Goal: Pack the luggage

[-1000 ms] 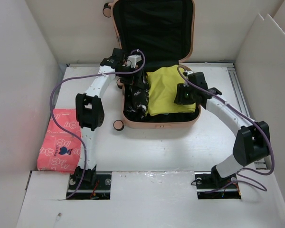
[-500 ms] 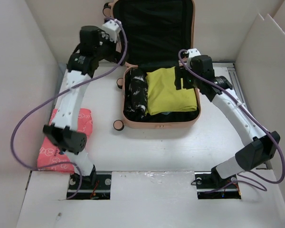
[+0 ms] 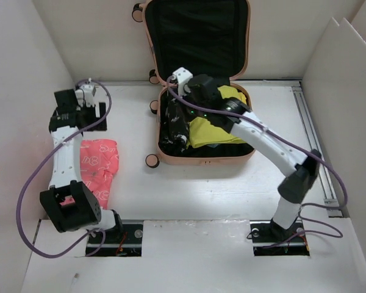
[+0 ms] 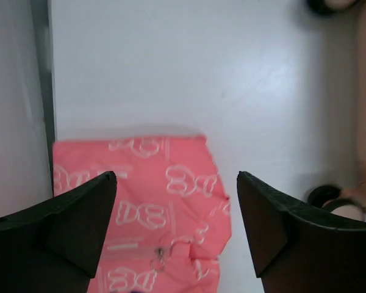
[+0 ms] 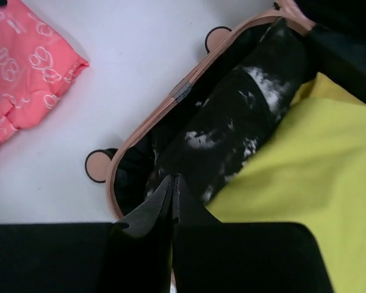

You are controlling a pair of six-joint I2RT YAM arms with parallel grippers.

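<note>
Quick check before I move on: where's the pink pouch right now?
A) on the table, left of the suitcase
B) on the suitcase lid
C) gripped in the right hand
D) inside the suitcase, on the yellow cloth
A: the pink pouch lies flat on the table, left of the suitcase and apart from it, with the open left hand above it.
</note>
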